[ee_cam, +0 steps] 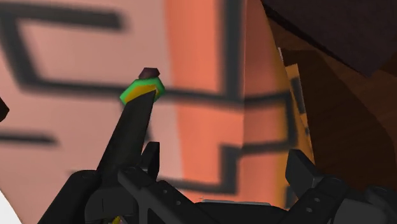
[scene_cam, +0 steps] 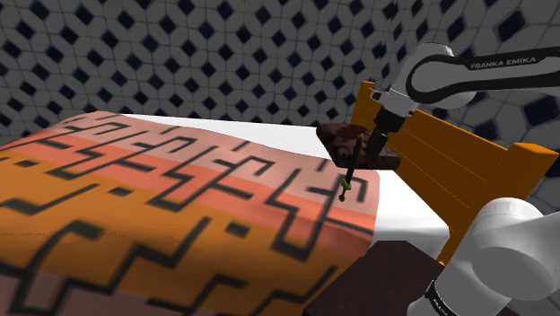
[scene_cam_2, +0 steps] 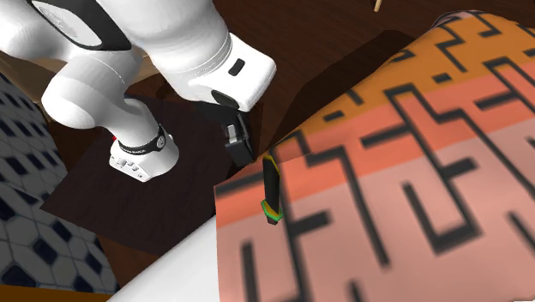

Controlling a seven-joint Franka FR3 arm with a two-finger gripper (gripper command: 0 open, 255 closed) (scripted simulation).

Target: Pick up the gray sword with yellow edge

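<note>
The patterned blanket lies open across the shoulder view's left, while a brown pillow and the orange headboard behind it hem in the gripper.

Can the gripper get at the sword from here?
Probably yes: the open gripper is right beside the sword and nothing covers it, though the blade sits beside one finger, not between them.

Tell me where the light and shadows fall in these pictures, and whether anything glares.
Shoulder view: the blanket is evenly lit, the white sheet bright but without glare; I see no cast shadow beneath the sword. Second exterior view: the arm shades softly to grey underneath; the floor is dim. Wrist view: flat light on the blanket, no glare on the sword.
</note>
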